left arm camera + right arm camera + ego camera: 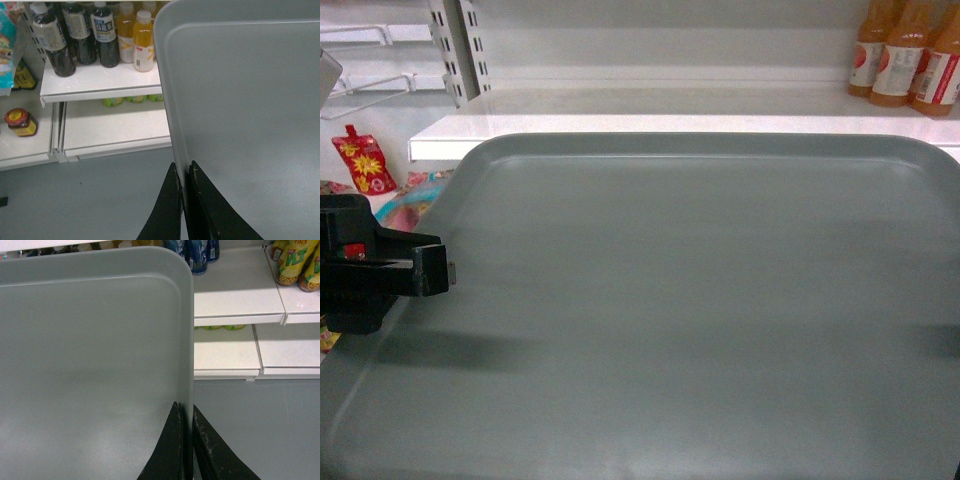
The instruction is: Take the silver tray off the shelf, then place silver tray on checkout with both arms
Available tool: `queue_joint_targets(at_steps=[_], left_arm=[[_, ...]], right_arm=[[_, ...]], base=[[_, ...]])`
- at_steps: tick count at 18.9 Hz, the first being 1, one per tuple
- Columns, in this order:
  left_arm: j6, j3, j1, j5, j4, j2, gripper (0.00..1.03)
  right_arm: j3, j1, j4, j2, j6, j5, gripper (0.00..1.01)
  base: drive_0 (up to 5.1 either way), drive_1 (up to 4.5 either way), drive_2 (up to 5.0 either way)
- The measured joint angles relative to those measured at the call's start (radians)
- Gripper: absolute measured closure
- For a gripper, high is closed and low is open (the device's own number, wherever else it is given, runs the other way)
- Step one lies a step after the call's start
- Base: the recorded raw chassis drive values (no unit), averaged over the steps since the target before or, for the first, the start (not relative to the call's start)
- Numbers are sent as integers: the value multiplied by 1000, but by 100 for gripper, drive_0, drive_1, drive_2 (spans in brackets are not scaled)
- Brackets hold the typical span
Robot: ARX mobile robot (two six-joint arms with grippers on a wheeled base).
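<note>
Jaws on both sides are pinched onto the silver tray (700, 300) rim: left gripper (183, 172) on its left edge, right gripper (186, 410) on the right. Tray's in the air, clear of the shelf (650, 122). I'd keep both arms level and synced so it doesn't twist out. It's matte grey-green, smooth, rounded corners, low rim, so there's not much lip to hold.
</note>
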Motion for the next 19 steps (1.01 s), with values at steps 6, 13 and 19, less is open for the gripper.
queue_joint_targets(at_steps=[6,13,19], left_arm=[[0,0,2,0,-1,0,100],[0,0,2,0,-4,0,100],[0,-1,0,0,2,0,100]], right_arm=[[0,1,0,0,0,-1,98],[0,1,-2,0,0,0,98],[0,0,-3,0,0,1,98]], base=[[8,-404,420],[8,-404,421],[9,-403,421]])
